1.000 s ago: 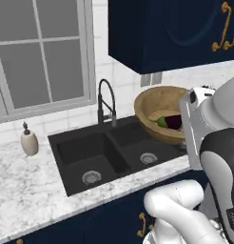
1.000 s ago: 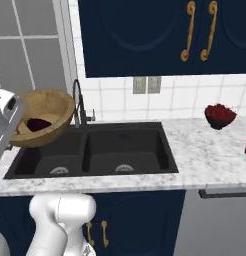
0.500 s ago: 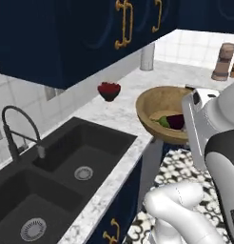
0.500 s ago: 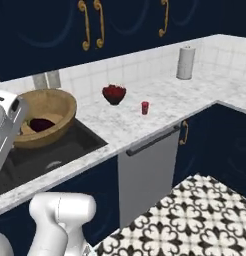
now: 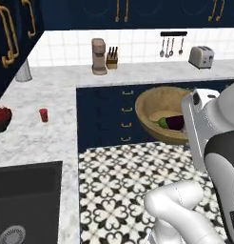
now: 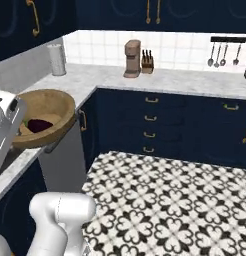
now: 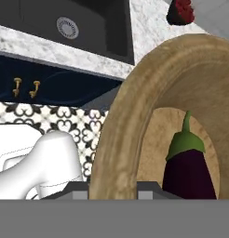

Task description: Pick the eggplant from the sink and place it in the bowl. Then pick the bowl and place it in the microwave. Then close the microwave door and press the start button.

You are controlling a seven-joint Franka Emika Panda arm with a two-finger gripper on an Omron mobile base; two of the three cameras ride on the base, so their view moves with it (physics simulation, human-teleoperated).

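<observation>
Eggplant (image 7: 188, 168), small, dark purple with a green stem, lies inside the wide light-brown wooden bowl (image 5: 157, 106), which the gripper (image 7: 112, 188) carries above the patterned floor (image 6: 165, 195), jaws pinching its thick rim.

eggplant (image 7: 188, 169) in bowl (image 7: 130, 125) | bowl above floor (image 5: 123, 186)
</observation>
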